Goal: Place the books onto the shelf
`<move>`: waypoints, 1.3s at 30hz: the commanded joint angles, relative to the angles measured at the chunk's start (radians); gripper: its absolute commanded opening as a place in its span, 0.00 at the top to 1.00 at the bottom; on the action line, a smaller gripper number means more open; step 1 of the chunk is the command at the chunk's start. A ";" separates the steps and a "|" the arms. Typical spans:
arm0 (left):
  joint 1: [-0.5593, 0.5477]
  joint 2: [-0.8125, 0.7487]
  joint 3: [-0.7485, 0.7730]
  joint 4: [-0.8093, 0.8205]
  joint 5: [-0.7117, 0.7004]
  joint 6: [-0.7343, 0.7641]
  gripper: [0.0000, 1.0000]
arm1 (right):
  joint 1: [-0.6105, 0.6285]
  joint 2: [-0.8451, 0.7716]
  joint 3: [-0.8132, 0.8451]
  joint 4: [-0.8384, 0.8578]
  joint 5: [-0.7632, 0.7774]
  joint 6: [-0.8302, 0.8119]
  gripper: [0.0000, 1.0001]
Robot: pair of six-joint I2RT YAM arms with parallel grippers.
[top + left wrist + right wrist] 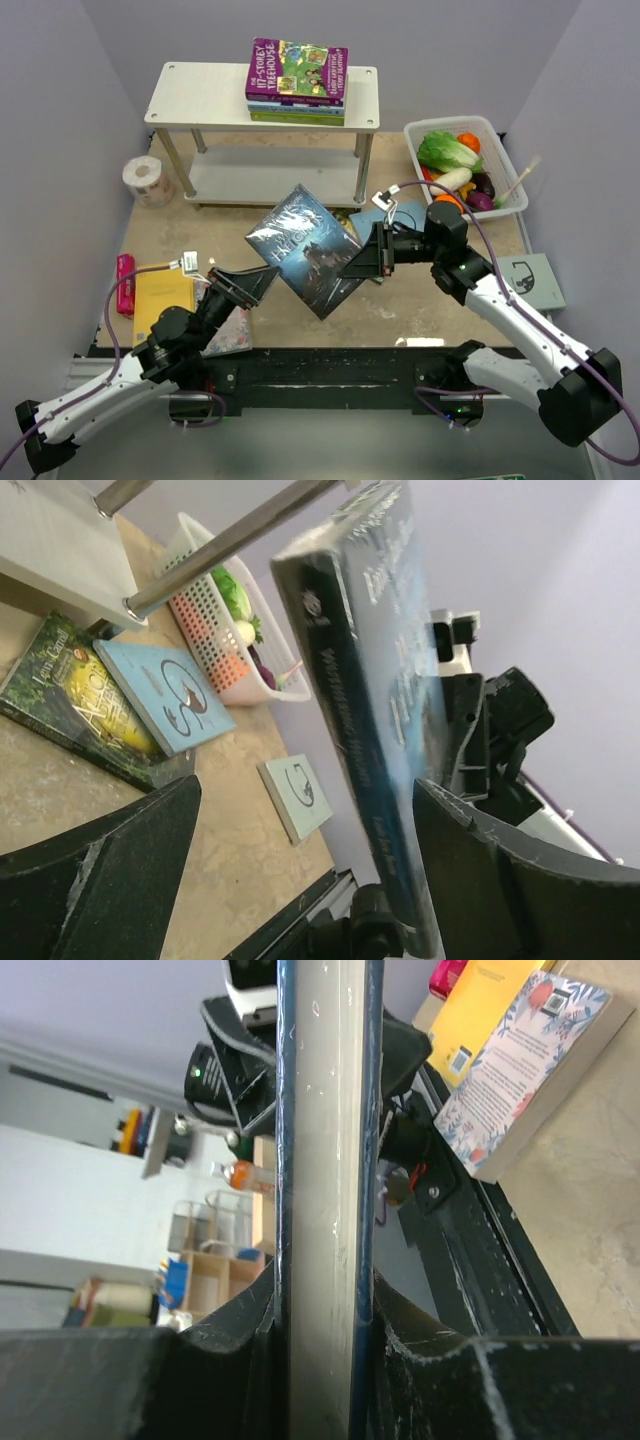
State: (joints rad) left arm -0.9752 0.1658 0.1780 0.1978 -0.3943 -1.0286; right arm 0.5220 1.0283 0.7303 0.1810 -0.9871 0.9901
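The dark grey book (305,250) is held in the air in front of the shelf (200,95), clamped at one edge by the right gripper (372,255). The left gripper (262,280) is spread wide at the opposite edge, probably for a handover; contact there cannot be judged. A thin, glossy cover with pale lettering is shown.

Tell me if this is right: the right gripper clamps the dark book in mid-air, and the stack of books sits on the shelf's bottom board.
Not quite. The top external view shows the stack of books on the top board of the shelf, not the bottom one. The right gripper does clamp the dark book in mid-air.
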 commanded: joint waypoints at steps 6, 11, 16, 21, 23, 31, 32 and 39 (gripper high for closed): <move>0.004 0.032 -0.006 0.146 0.092 0.088 0.12 | -0.002 -0.065 0.127 -0.483 -0.108 -0.349 1.00; 0.004 0.041 -0.018 0.201 0.146 0.114 0.43 | -0.001 -0.083 0.081 -0.405 -0.122 -0.291 1.00; 0.006 0.092 -0.037 0.285 0.247 0.127 0.73 | 0.006 -0.054 0.119 -0.436 -0.124 -0.320 1.00; 0.007 0.153 -0.045 0.386 0.299 0.134 0.88 | 0.027 -0.013 0.150 -0.477 -0.113 -0.366 1.00; 0.009 0.199 -0.028 0.399 0.333 0.137 0.62 | 0.032 -0.004 0.164 -0.498 -0.113 -0.387 1.00; 0.018 0.285 -0.049 0.512 0.414 0.130 0.65 | 0.038 -0.010 0.173 -0.534 -0.108 -0.404 1.00; 0.018 0.284 -0.055 0.523 0.411 0.127 0.77 | 0.039 -0.010 0.172 -0.532 -0.108 -0.404 1.00; 0.021 0.236 -0.084 0.402 0.192 0.037 1.00 | 0.033 0.013 0.311 -0.816 0.422 -0.510 0.50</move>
State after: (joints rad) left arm -0.9627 0.4305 0.1043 0.6846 -0.0391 -1.0195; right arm 0.5678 1.0302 0.8883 -0.3920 -1.0325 0.5072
